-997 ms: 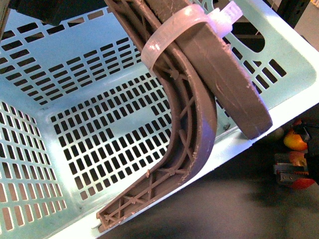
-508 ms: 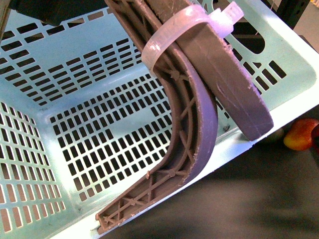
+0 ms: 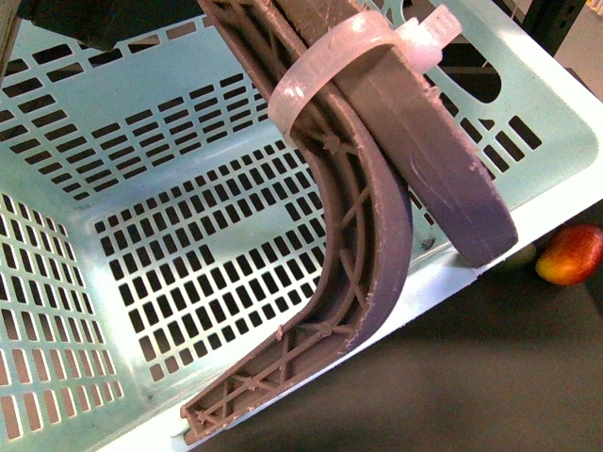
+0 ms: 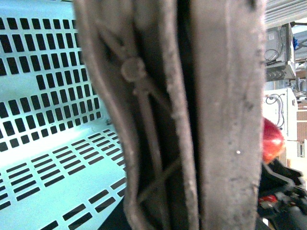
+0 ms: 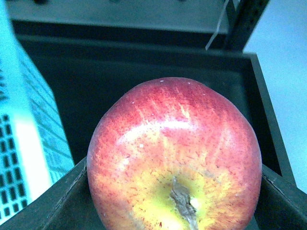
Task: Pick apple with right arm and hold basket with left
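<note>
Right pincer [image 5: 172,211] clamped on the apple [image 5: 175,143], with the basket [image 3: 141,235] close by.
My black fingers [image 5: 53,201] press the apple's two sides (glossy red skin, yellow round the stem dimple) above the dark worktop [image 5: 144,86], a raised corner behind it. Two ribbed brown handles [image 3: 377,235], bound by a white zip tie [image 3: 320,66], cross the slotted turquoise basket. My left pincer is hidden, so I cannot tell its grip. A red-orange fruit [image 3: 570,254] and a green fruit [image 3: 516,256] lie just outside the basket's rim.
</note>
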Robot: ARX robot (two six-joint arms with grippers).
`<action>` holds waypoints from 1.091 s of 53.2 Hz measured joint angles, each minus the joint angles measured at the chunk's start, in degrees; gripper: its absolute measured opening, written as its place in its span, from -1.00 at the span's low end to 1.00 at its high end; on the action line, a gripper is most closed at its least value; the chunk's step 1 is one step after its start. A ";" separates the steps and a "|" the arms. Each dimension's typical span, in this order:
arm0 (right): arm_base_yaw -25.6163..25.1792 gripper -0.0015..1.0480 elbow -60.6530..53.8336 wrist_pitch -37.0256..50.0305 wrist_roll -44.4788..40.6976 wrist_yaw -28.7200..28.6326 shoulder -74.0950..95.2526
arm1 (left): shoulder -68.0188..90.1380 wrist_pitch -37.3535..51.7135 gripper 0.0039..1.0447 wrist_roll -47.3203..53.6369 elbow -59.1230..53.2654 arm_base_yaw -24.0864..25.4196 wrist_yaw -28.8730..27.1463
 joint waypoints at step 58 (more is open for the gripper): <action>27.10 0.82 4.68 3.93 5.77 11.32 10.40 | 0.00 0.00 -0.71 -0.02 0.00 0.00 0.04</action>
